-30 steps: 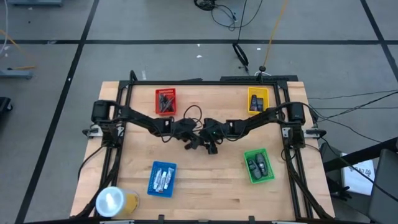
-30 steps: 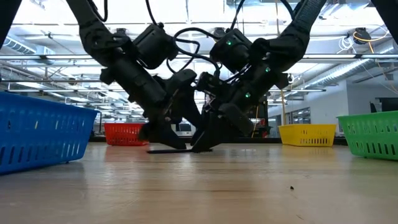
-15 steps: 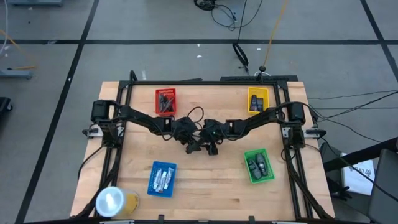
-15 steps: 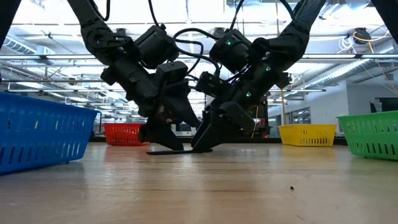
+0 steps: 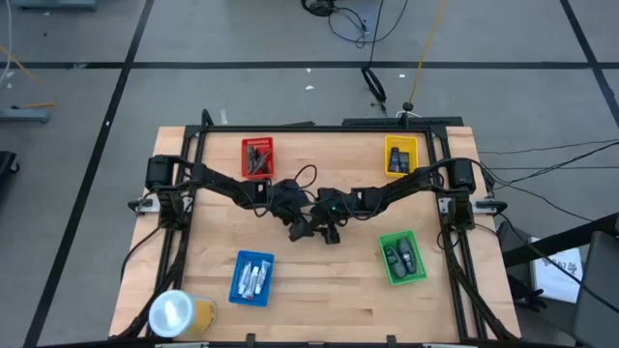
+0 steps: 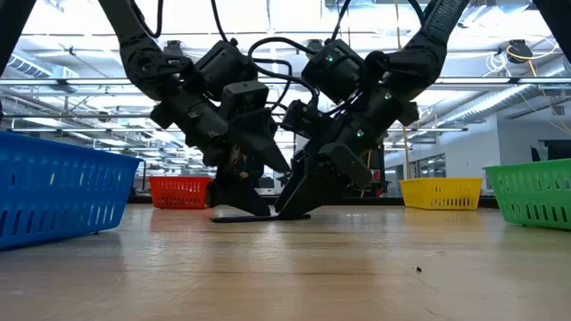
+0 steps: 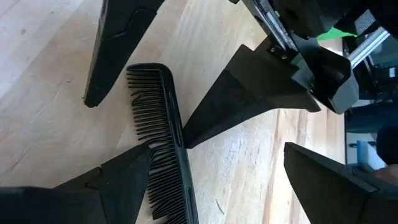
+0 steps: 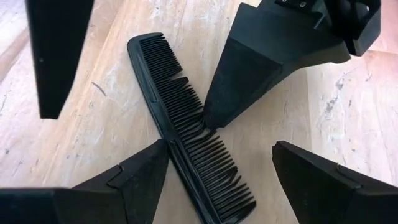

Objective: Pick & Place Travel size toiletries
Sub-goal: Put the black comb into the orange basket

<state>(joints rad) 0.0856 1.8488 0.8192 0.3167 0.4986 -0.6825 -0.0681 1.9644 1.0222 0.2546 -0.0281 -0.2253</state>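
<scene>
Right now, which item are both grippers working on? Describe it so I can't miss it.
At the middle of the wooden table, between the left gripper and right gripper, both open, a black comb lies flat. It and a white-lidded tub sit on bare wood; everything else is in coloured trays.

Overhead, table-level, two close wrist views; all but overhead share comb [image 8: 186, 124].

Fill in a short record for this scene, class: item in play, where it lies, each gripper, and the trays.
item: black comb
position: flat on the table, centre
left gripper: open, fingers either side of the comb
right gripper: open, also over the comb
trays: red tray, yellow tray, blue tray, green tray
</scene>
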